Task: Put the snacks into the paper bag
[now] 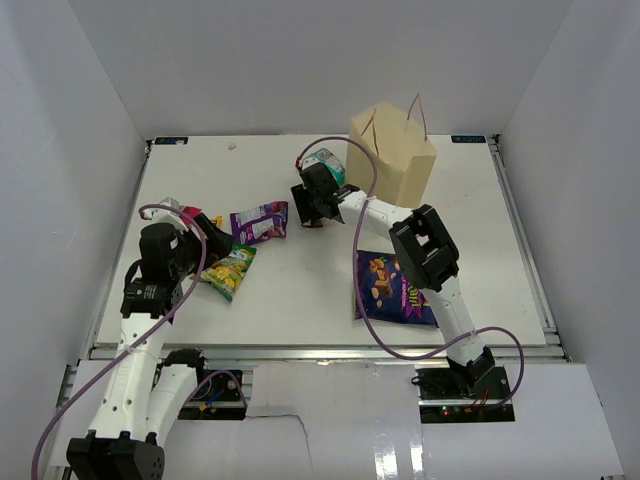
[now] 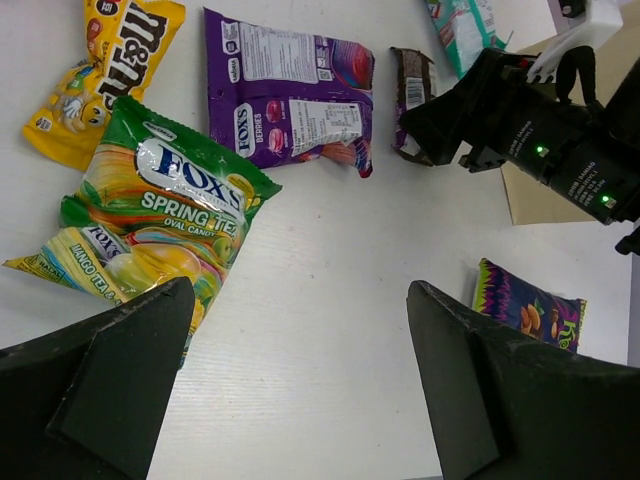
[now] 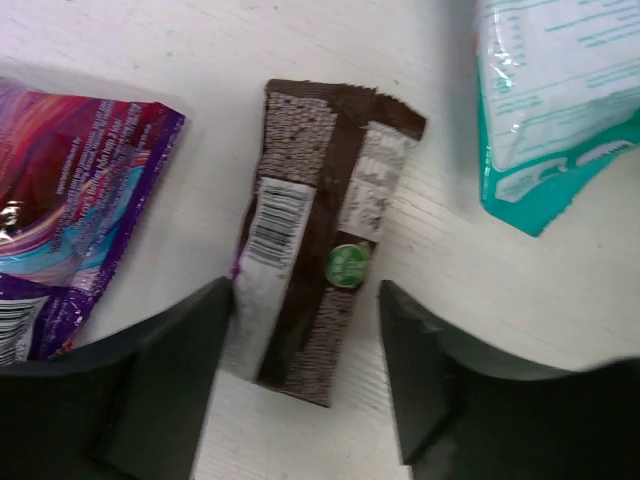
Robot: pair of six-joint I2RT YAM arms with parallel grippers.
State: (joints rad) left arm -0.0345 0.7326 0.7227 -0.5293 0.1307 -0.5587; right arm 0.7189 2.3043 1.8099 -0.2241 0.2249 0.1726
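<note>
In the right wrist view my right gripper (image 3: 305, 300) stands open astride a small dark brown bar wrapper (image 3: 320, 240) lying flat on the table. Its left finger (image 3: 170, 380) touches the bar's edge; a gap shows at the right finger (image 3: 440, 380). A teal-white packet (image 3: 550, 90) lies just beyond, a purple-white packet (image 3: 70, 200) to the left. The tan paper bag (image 1: 392, 150) stands upright behind the right gripper (image 1: 310, 205). My left gripper (image 2: 300, 300) hangs open over bare table beside the green-yellow packet (image 2: 165, 215). The large dark purple bag (image 1: 395, 290) lies by the right arm.
A yellow candy packet (image 2: 110, 60) lies beyond the green-yellow one. White walls enclose the table (image 1: 300, 300) on three sides. The right arm (image 1: 425, 250) reaches across above the dark purple bag, and a purple cable loops over it.
</note>
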